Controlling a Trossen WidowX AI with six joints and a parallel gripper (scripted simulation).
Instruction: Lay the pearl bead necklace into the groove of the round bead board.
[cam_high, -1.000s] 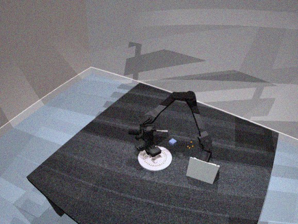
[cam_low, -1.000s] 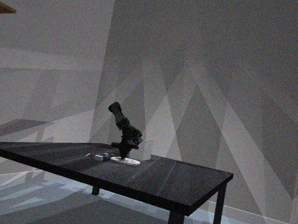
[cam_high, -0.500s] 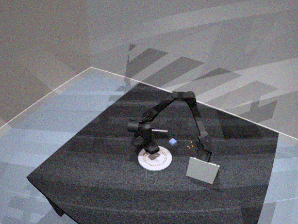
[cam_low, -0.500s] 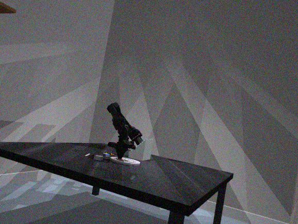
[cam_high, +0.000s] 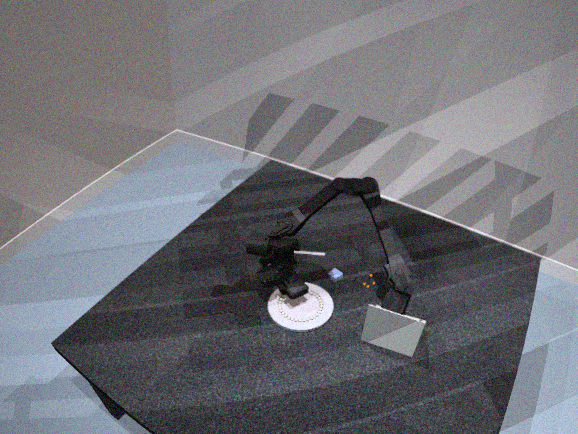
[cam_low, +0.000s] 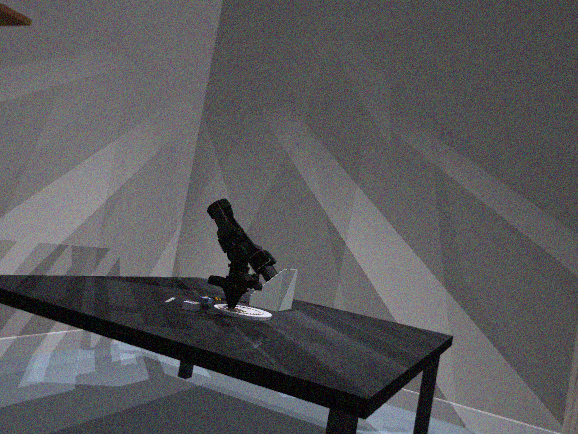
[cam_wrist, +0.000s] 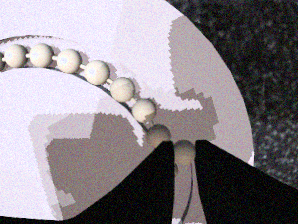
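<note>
The round white bead board (cam_high: 301, 326) (cam_low: 261, 315) (cam_wrist: 100, 17) lies on the dark table. The pearl necklace (cam_high: 322, 306) (cam_wrist: 97, 72) forms a ring on it. In the wrist view, the beads at the left and top sit along the groove, and the row curves down to the fingers. My gripper (cam_high: 294, 296) (cam_low: 232, 306) (cam_wrist: 183, 151) points down low over the board's edge area and is shut on the necklace, with a shaded bead at the fingertips. The stretch of necklace behind the fingers is mostly hidden, as is the groove there.
A small blue block (cam_high: 335, 273) (cam_low: 206, 300), a white stick (cam_high: 310, 253) (cam_low: 170, 300) and small orange dots (cam_high: 368, 284) (cam_low: 217, 299) lie near the board. A pale upright panel (cam_high: 390, 330) (cam_low: 275, 295) stands beside the arm's base. A flat pale piece (cam_low: 190, 304) shows in the exterior view.
</note>
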